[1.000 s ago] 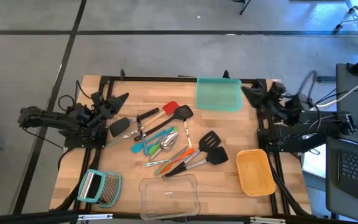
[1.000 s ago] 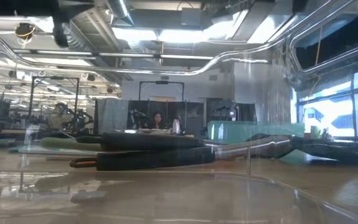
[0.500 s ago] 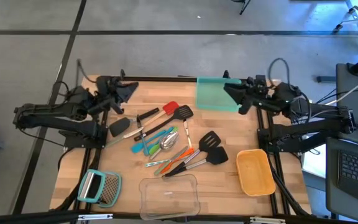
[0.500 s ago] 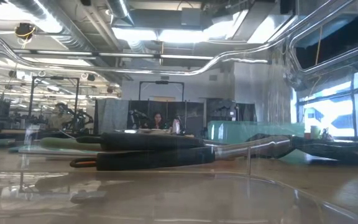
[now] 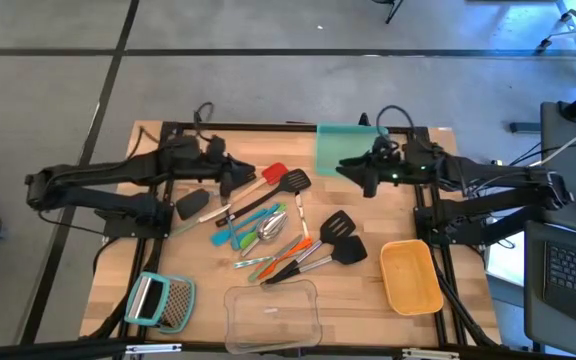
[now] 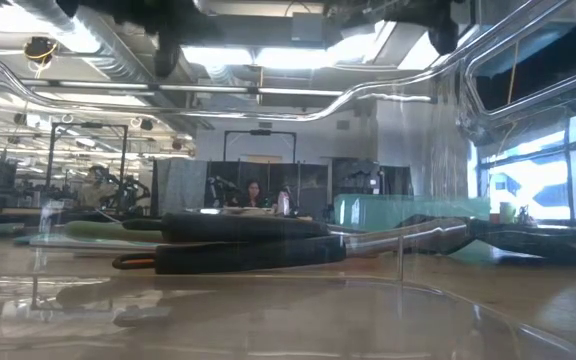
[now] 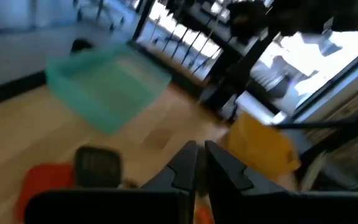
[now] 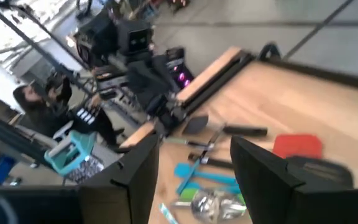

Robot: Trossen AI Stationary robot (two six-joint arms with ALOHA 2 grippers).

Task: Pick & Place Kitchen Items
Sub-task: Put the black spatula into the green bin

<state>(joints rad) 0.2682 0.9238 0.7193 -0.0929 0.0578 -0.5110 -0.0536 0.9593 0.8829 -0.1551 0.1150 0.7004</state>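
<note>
Two grippers hover above the surface (image 5: pixel 148 270): left gripper (image 5: pixel 240 178), fingers clenched and empty, beside the red spatula (image 5: pixel 273 172); right gripper (image 5: pixel 346 168), fingers released, over the teal container (image 5: pixel 328 150). Utensils (image 5: pixel 268 232) lie heaped mid-frame, ungrasped.

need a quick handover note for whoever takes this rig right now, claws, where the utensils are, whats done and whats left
Left claw: shut, empty, above the table's far left part near the red spatula.
Right claw: open, empty, in front of the teal container at the far edge.
Utensils: all lie in one loose pile mid-table, with black slotted spatulas, a silver spoon and slim teal, orange and green tools among them.
Yellow container sits near right, clear container at the near edge; both look empty.
Done: nothing placed.
Left: pick and place every utensil.
</note>
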